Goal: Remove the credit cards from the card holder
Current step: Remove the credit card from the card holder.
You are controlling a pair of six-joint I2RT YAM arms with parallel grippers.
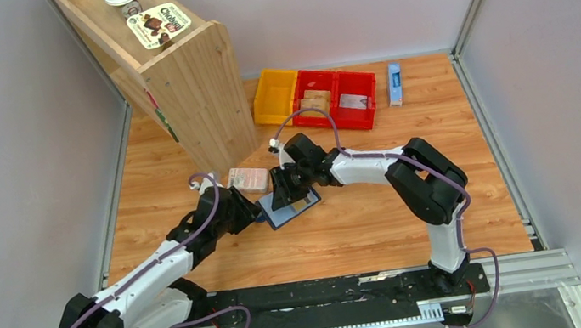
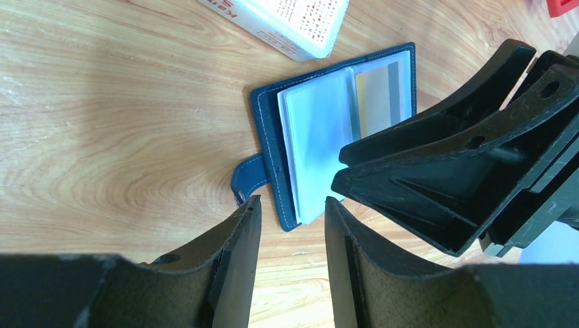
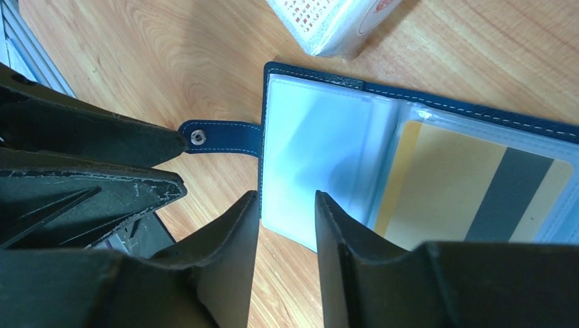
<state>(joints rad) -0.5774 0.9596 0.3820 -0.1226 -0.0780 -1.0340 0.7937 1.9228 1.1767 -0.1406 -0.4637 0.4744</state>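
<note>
Card holder (image 1: 294, 213) was found open, packet (image 1: 248, 178) near its far-left corner. Left gripper (image 2: 292, 201), at the clasp edge, and right gripper (image 3: 287, 198) were seen narrowly parted, empty.

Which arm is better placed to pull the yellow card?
Probably right: the right gripper hangs over the open navy leather-like card holder, beside the tan-yellow striped card; the left gripper sits by the clasp strap.

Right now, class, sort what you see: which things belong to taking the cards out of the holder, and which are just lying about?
Job in hand: open card holder; yellow striped card in its sleeve; left gripper; right gripper.
Lying about: pink-and-white packet; yellow bin; red bins; blue-and-white box; wooden shelf.
</note>
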